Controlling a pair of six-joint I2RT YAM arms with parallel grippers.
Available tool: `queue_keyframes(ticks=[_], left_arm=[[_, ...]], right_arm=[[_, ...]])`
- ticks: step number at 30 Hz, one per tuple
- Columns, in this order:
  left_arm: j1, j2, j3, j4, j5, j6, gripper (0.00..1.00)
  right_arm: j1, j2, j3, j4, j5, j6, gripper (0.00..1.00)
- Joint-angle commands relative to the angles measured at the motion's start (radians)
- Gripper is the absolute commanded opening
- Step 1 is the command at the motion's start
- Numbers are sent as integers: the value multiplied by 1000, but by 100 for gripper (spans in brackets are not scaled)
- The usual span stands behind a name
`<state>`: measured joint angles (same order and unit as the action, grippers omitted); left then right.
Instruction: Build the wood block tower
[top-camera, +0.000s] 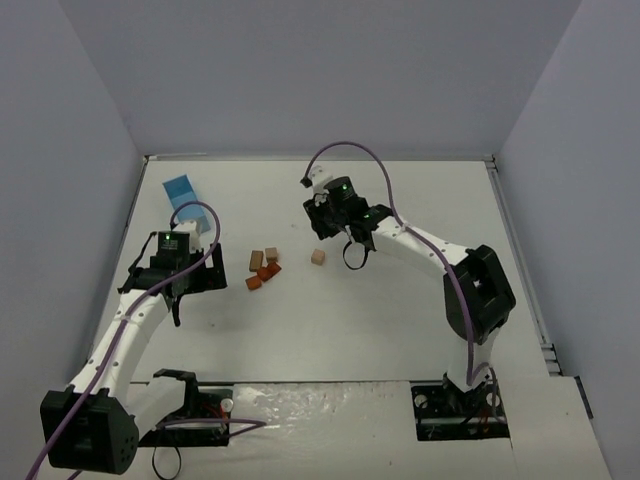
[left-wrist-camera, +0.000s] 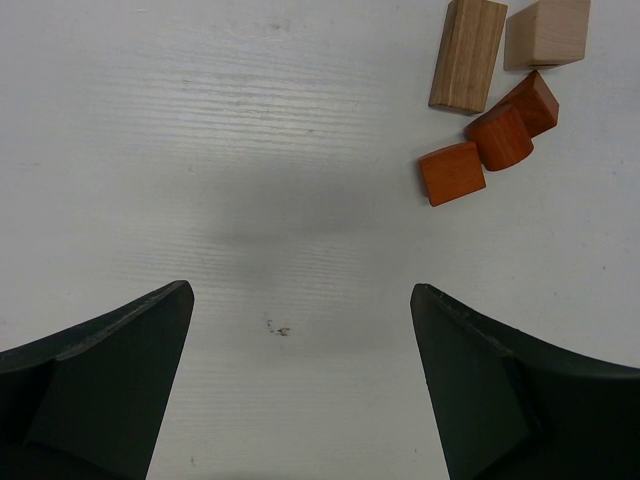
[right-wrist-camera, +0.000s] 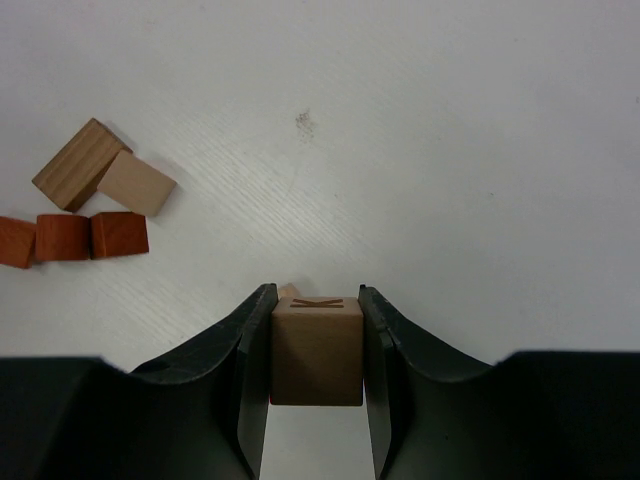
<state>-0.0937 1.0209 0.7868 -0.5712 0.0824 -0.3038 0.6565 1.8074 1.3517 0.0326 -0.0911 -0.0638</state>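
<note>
My right pincer (right-wrist-camera: 317, 305) is clamped on a light tan cube (right-wrist-camera: 317, 352), with one black finger pressed flat against each side. It sits low in the middle of the right wrist view. The cube has a dark mark along its top edge. A sliver of something tan peeks out just behind its upper left corner, and I cannot tell what that is.

The other wood blocks lie loose on the white surface (right-wrist-camera: 450, 150), at the left edge of the same view. A long tan block (right-wrist-camera: 78, 165) touches a paler tan block (right-wrist-camera: 138, 182). Right below them, three reddish-brown blocks (right-wrist-camera: 62, 237) lie in a touching row.

My left pincer (left-wrist-camera: 300, 295) stands wide open, its two fingers far apart over bare surface. In its wrist view the loose blocks sit in the upper right corner, well apart from the fingers.

In the top view, the loose blocks lie near the middle of the frame, between the two arms. A single tan block (top-camera: 318, 257) shows just below the right pincer's dark body. From there I cannot tell whether it is the gripped cube. A light-blue box (top-camera: 183, 190) stands in the upper left part of the surface, just above the left arm's wrist.
</note>
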Motion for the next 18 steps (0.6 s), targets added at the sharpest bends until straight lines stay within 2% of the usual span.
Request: queue_keyframes(ticks=[1,14,18], left_arm=[[-1,9,13,45,1,17,88],[0,30,14,48,0,23,88],[-1,30,15,48,-1,25,88]], right_arm=[[-5,-103,-142,7,-75,-108,0],[-9,-27,-265,77,-85,-163,0],[-8,-9,-268,84,-84,-168,8]])
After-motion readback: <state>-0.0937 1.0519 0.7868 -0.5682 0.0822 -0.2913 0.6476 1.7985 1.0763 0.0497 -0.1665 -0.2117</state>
